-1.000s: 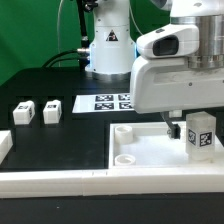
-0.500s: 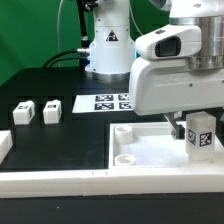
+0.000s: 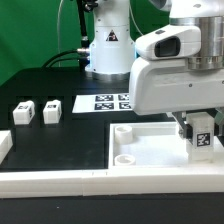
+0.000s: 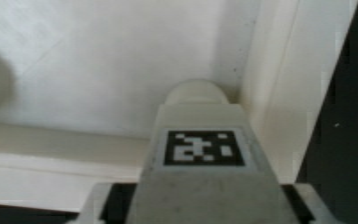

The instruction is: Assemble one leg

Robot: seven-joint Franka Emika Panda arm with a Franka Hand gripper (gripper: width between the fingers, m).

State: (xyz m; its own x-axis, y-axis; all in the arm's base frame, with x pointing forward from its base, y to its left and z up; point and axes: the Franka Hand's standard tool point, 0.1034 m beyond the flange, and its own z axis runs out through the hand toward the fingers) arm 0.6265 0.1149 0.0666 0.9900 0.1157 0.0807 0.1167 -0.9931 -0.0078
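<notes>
- The gripper (image 3: 200, 132) is down over the big white panel (image 3: 150, 150) at the exterior view's right, and its jaws are clamped on the leg (image 3: 203, 133).
- The leg stands upright between the fingers, black-and-white tag facing the camera, low over the panel's far right side.
- Whether its lower end touches the panel, I cannot tell from here.
- In the wrist view the leg (image 4: 201, 140) fills the middle, tag up front, rounded tip pointing at the panel's inner corner beside a raised rim (image 4: 274, 70).
- A round socket (image 3: 123, 131) shows at the panel's near left corner, uncovered.
- Over on the exterior view's left, 2 more legs sit side by side on the dark table: one (image 3: 23, 113) and its neighbour (image 3: 51, 110), well apart from the gripper.
- The marker board (image 3: 104, 102) lies flat to the right of them, near the robot's base (image 3: 108, 50).
</notes>
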